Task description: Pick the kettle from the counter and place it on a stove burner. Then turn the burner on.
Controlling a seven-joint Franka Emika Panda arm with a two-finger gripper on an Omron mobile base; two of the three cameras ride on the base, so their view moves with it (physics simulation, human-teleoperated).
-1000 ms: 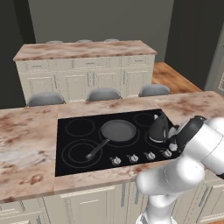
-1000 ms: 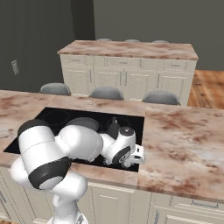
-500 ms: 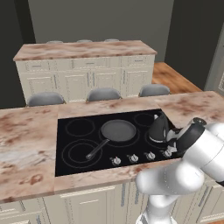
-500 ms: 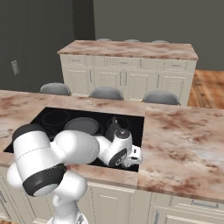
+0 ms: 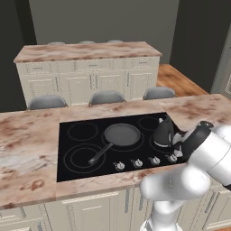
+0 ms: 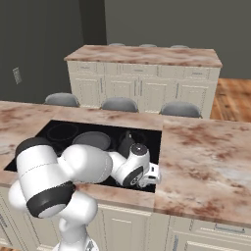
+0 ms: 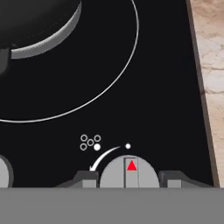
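On the black cooktop [image 5: 72, 169] a grey frying pan [image 5: 121, 135] sits mid-glass, its handle angled toward the front-left ringed zone [image 5: 85, 157]. Right of it the kettle [image 5: 163, 133] stands on the stove burner [image 7: 109, 78] near the counter [image 5: 198, 108] edge. The gripper [image 7: 129, 178] straddles the rightmost knob [image 7: 129, 173] with its red pointer, fingers parted either side, gripping nothing visibly

Knob markings, no words or numbers
The knob [image 7: 129, 173] carries a red triangle; on the black cooktop [image 7: 166, 100] above it sit a white curved arrow, a dot and a five-circle burner diagram.
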